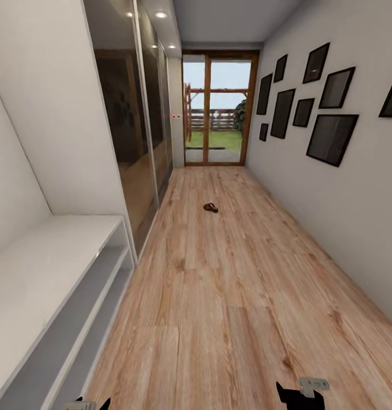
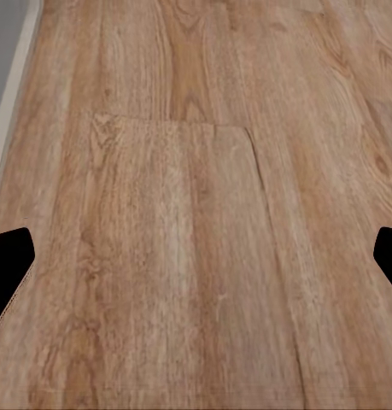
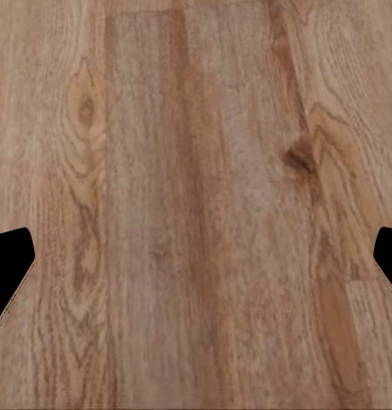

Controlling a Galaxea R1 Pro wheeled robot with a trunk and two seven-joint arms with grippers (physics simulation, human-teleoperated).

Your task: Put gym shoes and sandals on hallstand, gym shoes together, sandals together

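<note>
Both tools [image 2: 196,256] [image 3: 196,256] open wide, empty.

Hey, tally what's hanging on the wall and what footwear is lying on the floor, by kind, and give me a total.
Dark picture frames on the right wall: 9, for example
Brown sandals on the floor: 1 small brown shape, too far off to tell whether one or a pair
Total: 10

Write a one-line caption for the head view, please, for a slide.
Corridor with a brown sandal lying on the wood floor, the empty white rack at left, glass door at the far end.
</note>
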